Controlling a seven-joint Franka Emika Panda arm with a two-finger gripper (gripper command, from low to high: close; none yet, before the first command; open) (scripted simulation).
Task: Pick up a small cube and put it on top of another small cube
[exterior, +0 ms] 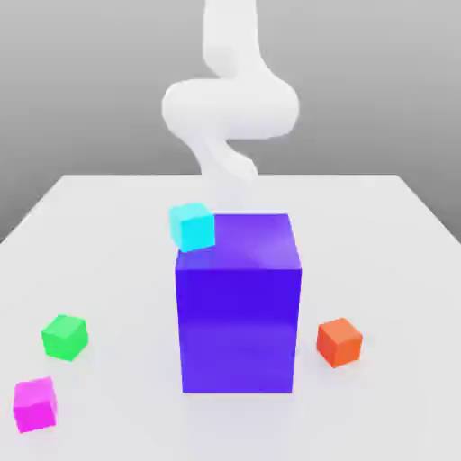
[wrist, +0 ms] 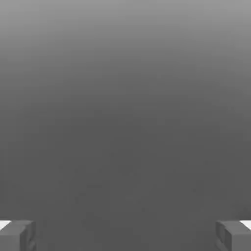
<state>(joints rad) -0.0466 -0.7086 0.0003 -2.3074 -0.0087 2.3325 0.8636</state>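
Note:
The small magenta-pink cube (exterior: 35, 403) lies on the white table (exterior: 396, 270) at the front of the exterior view's left. The small green cube (exterior: 65, 337) sits just behind it, a short gap apart. My white arm (exterior: 230, 108) rises at the back, and its upper end is out of sight above the top of the exterior view, far from both cubes. In the hand view my gripper (wrist: 125, 236) is open. Its grey fingertips (wrist: 17, 236) stand wide apart with nothing between them, facing a plain grey background.
The tall blue-purple block stands mid-table between the arm and the front edge. A cyan cube (exterior: 192, 226) shows at the block's upper left corner. An orange cube (exterior: 339, 341) rests at the block's right side.

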